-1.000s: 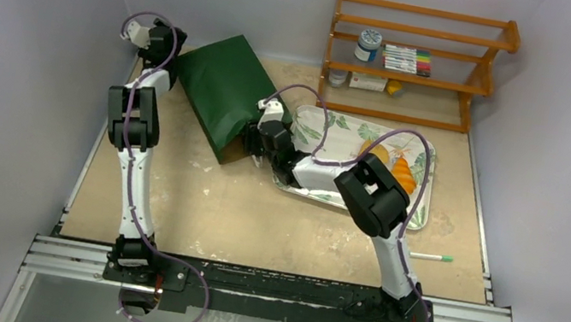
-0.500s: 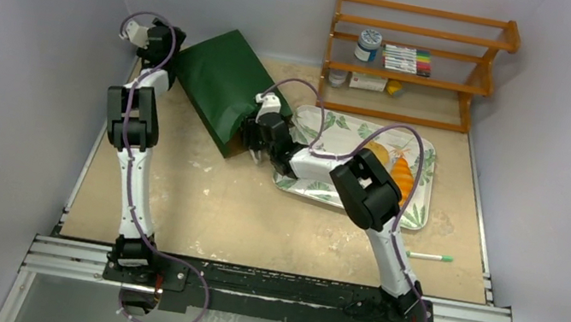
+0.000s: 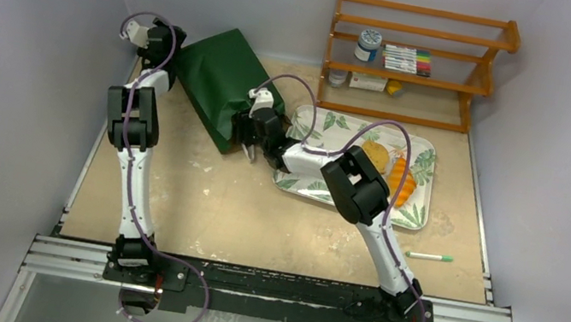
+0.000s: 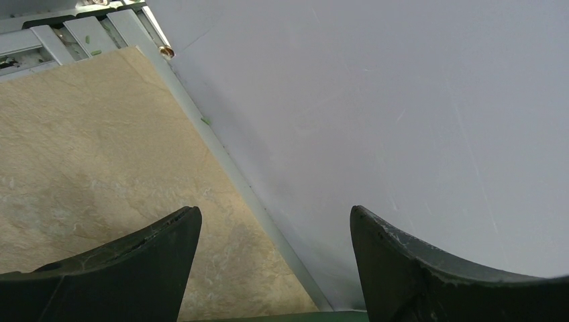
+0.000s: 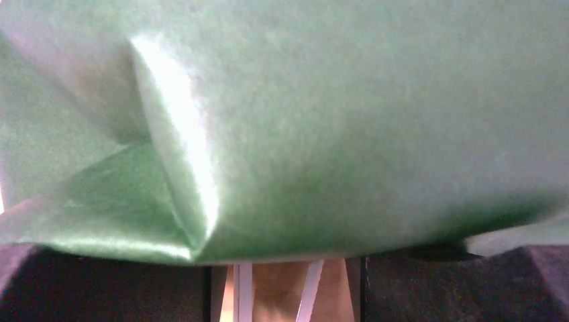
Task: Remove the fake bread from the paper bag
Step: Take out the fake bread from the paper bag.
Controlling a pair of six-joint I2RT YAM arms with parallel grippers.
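The dark green paper bag (image 3: pixel 220 86) lies on its side at the back left of the table. Its green paper (image 5: pixel 322 121) fills the right wrist view. My right gripper (image 3: pixel 245 136) is at the bag's near right end; its dark fingers (image 5: pixel 100 288) stand apart below the paper edge, with brown paper and white strips showing in the gap between them. My left gripper (image 3: pixel 164 42) is open and empty at the bag's far left end, facing the wall (image 4: pixel 376 100). A tan bread piece (image 3: pixel 377 154) and orange bread pieces (image 3: pixel 404 184) lie on the leaf-patterned tray (image 3: pixel 330 129).
A wooden shelf (image 3: pixel 415 60) with a jar, markers and small boxes stands at the back right. A green-capped pen (image 3: pixel 431 257) lies on the table at the right. Grey walls close in the left, back and right sides.
My right gripper has moved slightly left and back, still at the bag's end. The tan bread piece now shows in full. The left arm has not moved.
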